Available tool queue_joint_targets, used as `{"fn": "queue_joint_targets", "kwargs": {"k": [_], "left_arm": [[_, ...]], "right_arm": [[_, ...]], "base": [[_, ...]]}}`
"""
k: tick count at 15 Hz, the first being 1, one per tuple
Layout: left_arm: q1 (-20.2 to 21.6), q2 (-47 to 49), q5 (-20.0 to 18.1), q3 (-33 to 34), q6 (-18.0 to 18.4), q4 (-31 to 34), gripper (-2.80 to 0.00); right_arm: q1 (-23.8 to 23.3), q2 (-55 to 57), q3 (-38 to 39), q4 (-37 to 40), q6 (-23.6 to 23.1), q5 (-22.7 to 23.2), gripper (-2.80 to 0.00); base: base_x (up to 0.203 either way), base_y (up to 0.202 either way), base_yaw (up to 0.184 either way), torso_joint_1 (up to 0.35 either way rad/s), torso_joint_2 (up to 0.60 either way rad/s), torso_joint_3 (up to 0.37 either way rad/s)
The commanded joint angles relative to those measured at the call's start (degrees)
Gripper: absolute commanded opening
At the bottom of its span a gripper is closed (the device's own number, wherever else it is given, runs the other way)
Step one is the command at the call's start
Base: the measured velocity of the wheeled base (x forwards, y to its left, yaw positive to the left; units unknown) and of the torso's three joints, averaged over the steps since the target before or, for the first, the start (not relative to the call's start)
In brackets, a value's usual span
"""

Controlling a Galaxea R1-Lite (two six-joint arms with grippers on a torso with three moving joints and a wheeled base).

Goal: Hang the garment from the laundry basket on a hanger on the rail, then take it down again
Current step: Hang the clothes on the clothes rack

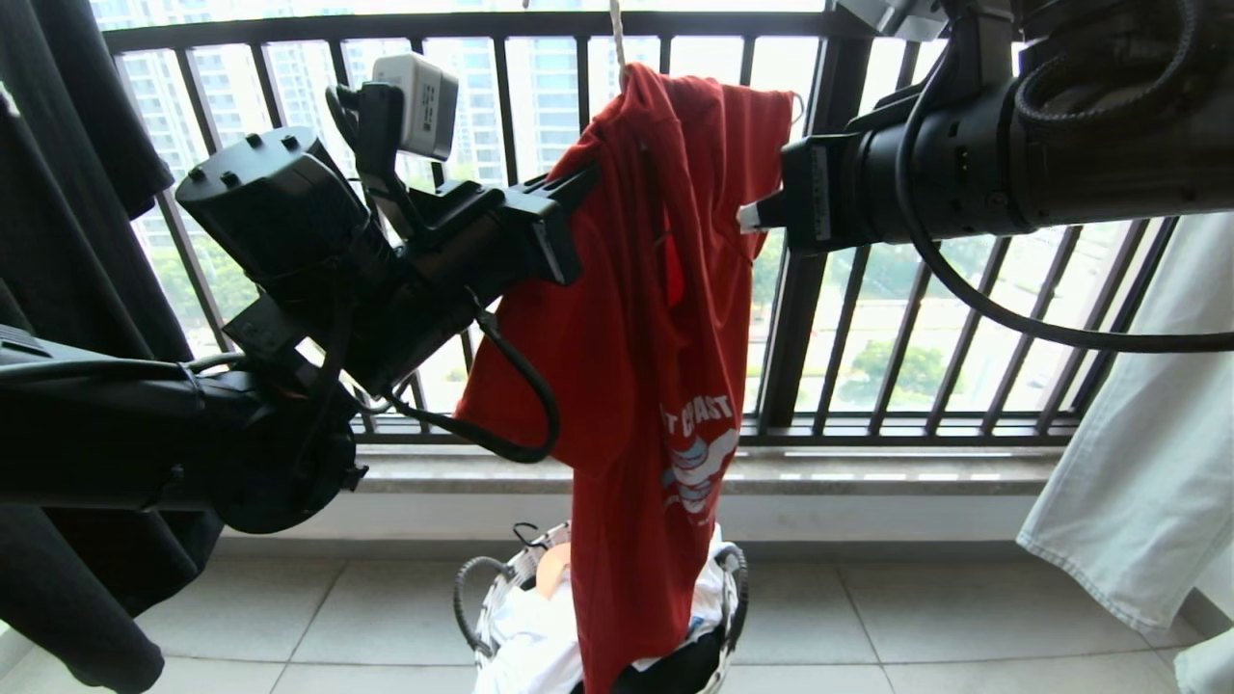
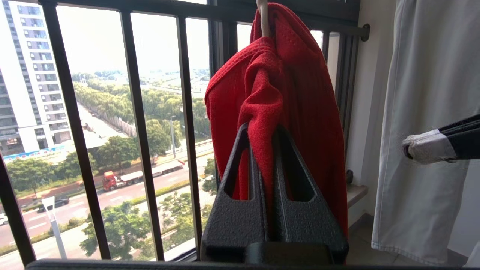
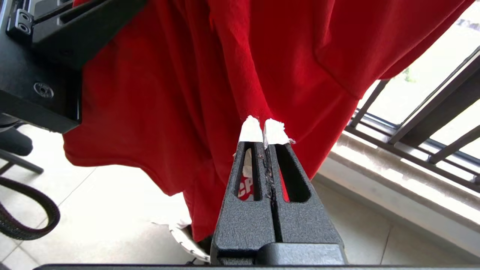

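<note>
The garment [image 1: 636,318], a red T-shirt with white lettering low on it, hangs in folds from the hanger [image 1: 617,34], of which only the thin off-white hook [image 2: 263,18] shows. My left gripper [image 1: 583,188] is shut on a bunched fold of the garment [image 2: 258,93] near its top [image 2: 262,129]. My right gripper [image 1: 744,217], with white-taped tips, is shut at the shirt's other edge. Its tips [image 3: 262,125] reach the red cloth [image 3: 180,86], but they stand bare in the left wrist view [image 2: 407,149]. The laundry basket [image 1: 737,578] stands on the floor under the shirt. The rail is out of view.
A black railing of vertical bars [image 1: 810,289] runs close behind the shirt, above a stone ledge [image 1: 868,472]. A black garment [image 1: 58,241] hangs at the left and a pale one [image 1: 1147,434] at the right. The basket holds white and dark laundry.
</note>
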Motion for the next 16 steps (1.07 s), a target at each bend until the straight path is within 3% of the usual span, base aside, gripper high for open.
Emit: {"fn": "queue_joint_targets", "kwargs": {"k": [1, 3, 4, 5, 8, 12, 16], "left_arm": [[0.0, -1.5, -0.4, 0.3, 0.0, 3.2, -2.80], [0.0, -3.4, -1.7, 0.7, -1.4, 6.3, -2.80], [0.0, -3.8, -2.0, 0.7, -2.2, 6.3, -2.80], [0.0, -4.2, -2.1, 0.8, -2.4, 6.4, -2.80], [-0.1, -5.4, -2.4, 1.5, -2.5, 6.4, -2.80], [-0.1, -5.5, -2.4, 1.5, -2.5, 6.3, -2.80], [-0.1, -5.7, -2.4, 1.6, -2.5, 6.3, -2.80]], "right_arm": [[-1.8, 2.9, -2.3, -0.5, -2.3, -0.1, -2.80], [-3.3, 3.7, -2.6, -2.0, -4.7, -0.2, -2.80], [-3.7, 3.9, -2.6, -3.3, -5.9, -0.1, -0.14], [-4.0, 4.1, -2.4, -4.5, -6.5, 0.0, 0.00], [-4.1, 5.9, -2.5, -6.0, -8.5, 0.2, 0.00], [-5.7, 9.5, -2.8, -15.5, -11.4, 1.2, 0.00], [-5.9, 11.2, -4.9, -18.9, -13.3, 1.5, 0.00]], "base": [[0.000, 0.000, 0.000, 0.000, 0.00, 0.000], [0.000, 0.000, 0.000, 0.000, 0.00, 0.000], [0.000, 0.000, 0.000, 0.000, 0.00, 0.000], [0.000, 0.000, 0.000, 0.000, 0.00, 0.000], [0.000, 0.000, 0.000, 0.000, 0.00, 0.000], [0.000, 0.000, 0.000, 0.000, 0.00, 0.000], [0.000, 0.000, 0.000, 0.000, 0.00, 0.000]]}}
